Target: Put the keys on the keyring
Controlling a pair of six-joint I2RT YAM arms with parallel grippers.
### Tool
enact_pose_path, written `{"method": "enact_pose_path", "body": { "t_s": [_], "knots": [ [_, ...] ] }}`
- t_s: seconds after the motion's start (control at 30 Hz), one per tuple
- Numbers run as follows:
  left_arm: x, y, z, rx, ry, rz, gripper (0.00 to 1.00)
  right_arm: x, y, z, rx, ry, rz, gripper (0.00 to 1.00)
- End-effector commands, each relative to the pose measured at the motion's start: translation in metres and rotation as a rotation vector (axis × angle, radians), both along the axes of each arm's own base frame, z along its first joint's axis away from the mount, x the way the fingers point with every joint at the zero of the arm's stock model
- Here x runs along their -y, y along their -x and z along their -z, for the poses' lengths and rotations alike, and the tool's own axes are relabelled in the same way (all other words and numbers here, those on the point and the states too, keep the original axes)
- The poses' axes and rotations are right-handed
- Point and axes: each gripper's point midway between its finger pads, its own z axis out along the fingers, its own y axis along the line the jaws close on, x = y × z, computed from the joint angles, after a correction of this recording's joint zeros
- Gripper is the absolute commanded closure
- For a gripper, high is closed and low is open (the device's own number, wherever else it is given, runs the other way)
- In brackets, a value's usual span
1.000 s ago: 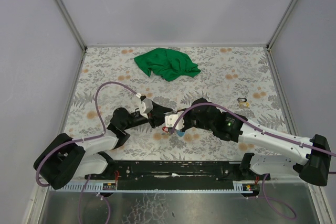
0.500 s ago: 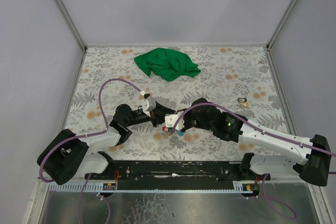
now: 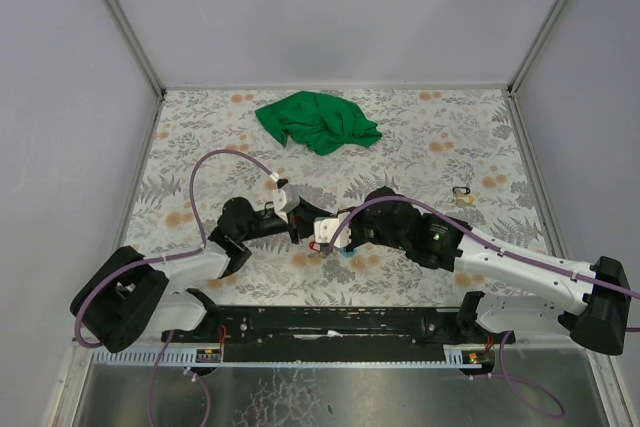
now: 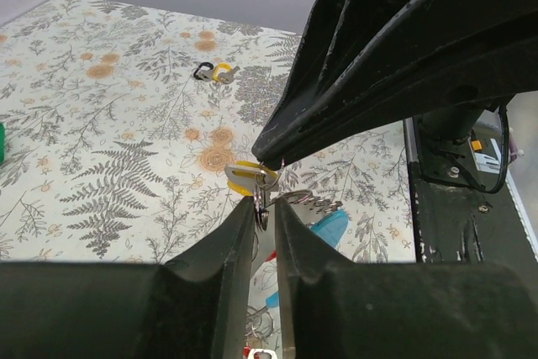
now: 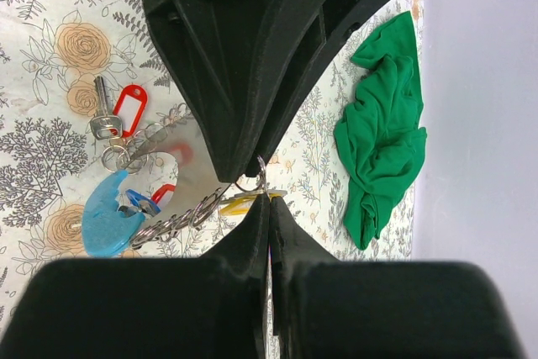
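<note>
Floral tablecloth [image 3: 420,147] lay under both arms. The right gripper [image 5: 267,197] was pinched tight on the keyring [image 5: 181,220]; whether the narrowed left gripper [image 4: 262,209] gripped it, I couldn't tell. The red-tagged key [image 5: 126,111] and blue-tagged key [image 5: 105,223] lay loose. A slipping pinch could drop the chain. A green cloth [image 3: 318,122] sat beyond.

Right gripper [image 5: 268,201] at bottom, black fingers pressed tight together. Left gripper [image 5: 244,166] big and black at top, its tip meets right one. Small ring of keyring [image 5: 181,223] sits at both tips, yellow bit [image 5: 239,204] just beside. Chain runs down-left to light blue tag [image 5: 101,224]. Red tag key [image 5: 126,108] lies near on flowery table [image 5: 50,48]. Green cloth [image 5: 382,132] at right, well apart.
</note>
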Motion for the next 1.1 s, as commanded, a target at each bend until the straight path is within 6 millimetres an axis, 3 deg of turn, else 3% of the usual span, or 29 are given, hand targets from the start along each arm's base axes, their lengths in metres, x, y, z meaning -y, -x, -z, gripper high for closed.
{"method": "enact_pose_path", "body": {
  "t_s": [0.0,0.07,0.5,1.07],
  "knots": [
    [0.002,-0.004,-0.010,0.031,0.006,0.003,0.90,-0.005,-0.006,-0.038,0.066,-0.099,0.009,1.00],
    [0.001,-0.002,-0.010,0.035,0.005,0.009,1.00,-0.004,-0.007,-0.037,0.067,-0.091,0.016,1.00],
    [-0.004,0.017,-0.020,0.111,0.042,0.060,1.00,0.016,-0.022,-0.001,0.034,0.081,0.140,1.00],
    [-0.001,0.027,-0.027,0.105,0.091,0.114,1.00,-0.010,-0.014,0.008,-0.049,0.071,0.065,1.00]
  ]
}}
